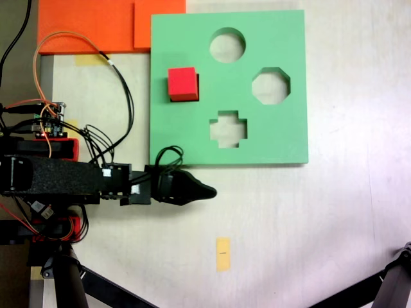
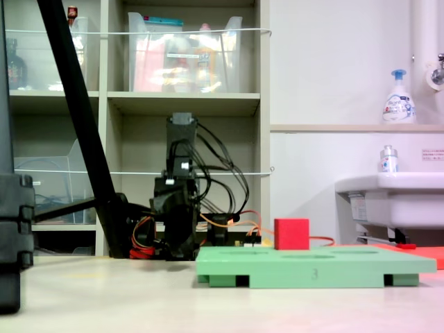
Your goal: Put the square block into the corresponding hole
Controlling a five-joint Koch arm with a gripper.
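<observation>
- A pale tabletop [image 1: 334, 218] fills the first exterior view; the second exterior view shows shelves [image 2: 187, 97] with clear bins behind it, and a sink [image 2: 392, 194] with a soap bottle [image 2: 397, 97] at its right.
- A green board [image 1: 192, 135] lies flat, with round, octagonal and cross cutouts open.
- The cube [image 1: 183, 84] sits at the board's left part, standing proud of the surface; the square hole [image 1: 198, 86] shows only as a dark edge beside it.
- My pincer [image 1: 204, 191] lies off the board, just below its lower edge, empty; I cannot tell whether its tips are pressed together.
- A yellow strip [image 1: 223, 254] lies well below my pincer.
- Orange sheets [image 1: 90, 25] touch the board's upper left corner.
</observation>
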